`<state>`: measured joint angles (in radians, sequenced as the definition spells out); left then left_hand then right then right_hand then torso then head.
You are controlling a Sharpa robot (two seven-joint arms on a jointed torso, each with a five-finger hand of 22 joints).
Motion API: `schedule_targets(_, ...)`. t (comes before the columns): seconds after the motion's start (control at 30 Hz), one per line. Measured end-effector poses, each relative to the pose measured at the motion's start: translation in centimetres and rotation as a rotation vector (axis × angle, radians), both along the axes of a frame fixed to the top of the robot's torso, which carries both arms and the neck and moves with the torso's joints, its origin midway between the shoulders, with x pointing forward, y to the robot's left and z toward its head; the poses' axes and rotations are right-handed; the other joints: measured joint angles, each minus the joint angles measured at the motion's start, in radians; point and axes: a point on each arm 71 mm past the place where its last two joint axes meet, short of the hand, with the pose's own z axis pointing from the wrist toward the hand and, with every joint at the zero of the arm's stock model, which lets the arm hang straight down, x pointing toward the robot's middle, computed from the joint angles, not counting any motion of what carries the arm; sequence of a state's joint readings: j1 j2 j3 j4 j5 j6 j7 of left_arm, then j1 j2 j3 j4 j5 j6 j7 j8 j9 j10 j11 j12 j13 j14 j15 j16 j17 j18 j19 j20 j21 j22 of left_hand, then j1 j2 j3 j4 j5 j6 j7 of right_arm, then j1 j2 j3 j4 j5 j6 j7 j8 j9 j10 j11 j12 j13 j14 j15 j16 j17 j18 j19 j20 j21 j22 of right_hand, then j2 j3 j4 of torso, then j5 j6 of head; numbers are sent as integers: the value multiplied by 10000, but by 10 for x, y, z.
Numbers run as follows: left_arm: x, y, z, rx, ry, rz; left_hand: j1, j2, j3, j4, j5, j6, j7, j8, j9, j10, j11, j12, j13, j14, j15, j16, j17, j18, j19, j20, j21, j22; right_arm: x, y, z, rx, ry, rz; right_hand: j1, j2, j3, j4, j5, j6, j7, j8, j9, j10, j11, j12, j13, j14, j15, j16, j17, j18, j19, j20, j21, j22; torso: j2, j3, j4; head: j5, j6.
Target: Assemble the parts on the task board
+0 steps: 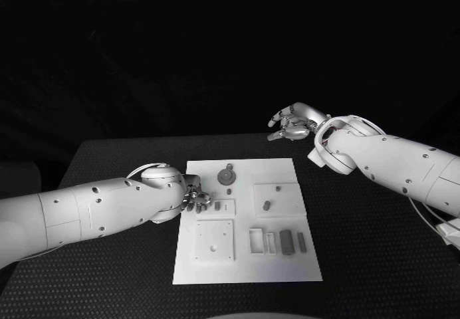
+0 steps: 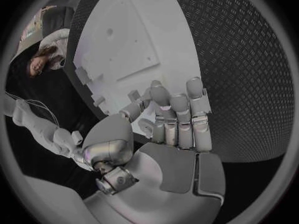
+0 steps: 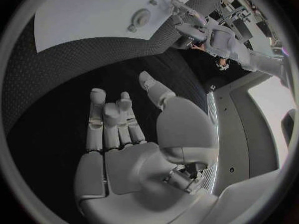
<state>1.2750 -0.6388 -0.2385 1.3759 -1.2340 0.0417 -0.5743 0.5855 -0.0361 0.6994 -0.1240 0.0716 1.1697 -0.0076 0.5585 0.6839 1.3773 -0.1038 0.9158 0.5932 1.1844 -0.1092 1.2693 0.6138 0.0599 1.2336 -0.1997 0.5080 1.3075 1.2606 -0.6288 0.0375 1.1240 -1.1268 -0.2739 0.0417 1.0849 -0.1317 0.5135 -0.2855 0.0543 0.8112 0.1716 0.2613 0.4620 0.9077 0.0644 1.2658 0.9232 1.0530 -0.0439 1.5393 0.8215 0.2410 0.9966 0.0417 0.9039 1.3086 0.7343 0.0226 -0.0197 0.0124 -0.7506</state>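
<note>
Currently most parts (image 1: 288, 242) lie loose on the task board (image 1: 288, 269); left hand (image 1: 195, 199) has thumb and index finger together; right hand (image 1: 292, 124) holds nothing, fingers apart.

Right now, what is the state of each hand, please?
Left hand: at the task board's left edge; whether it holds a part cannot be told.
Right hand: open, holds nothing, off the board.

Black table (image 1: 373, 232) (textured mat surface) under everything
</note>
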Motion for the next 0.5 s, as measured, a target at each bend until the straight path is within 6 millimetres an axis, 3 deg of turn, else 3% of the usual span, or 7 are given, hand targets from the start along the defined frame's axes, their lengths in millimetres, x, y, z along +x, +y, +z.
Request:
schedule_targets(0.37, 2, 3, 0, -156, -95, 191, 46, -85, 5, -3, -106, -6, 6, 0, -2, 0, 0, 12, -9, 0, 0, 38, -11, -65, 34, -39, 0, -1, 0, 0, 0, -2, 11, 5, 0, 0, 0, 0, 0, -11, -23, 0, 1, 0, 0, 0, 1, -9, 10, 0, 1, 112, 0, -1, -36, 0, 0, -1, -4, 8, 5)
schedule_targets(0.5, 2, 3, 0, -225, -68, 214, 277, -24, 2, -228, -106, -70, 2, 0, -22, 0, 0, 12, -23, 1, 0, 39, -38, -68, 33, -39, 0, -1, 0, 0, 0, -3, 14, 7, 0, 0, 0, 0, 0, -8, -26, 0, 1, 0, 0, 0, 1, -10, 11, 0, 1, 127, 0, 0, -36, 0, 0, -1, -1, 10, 5)
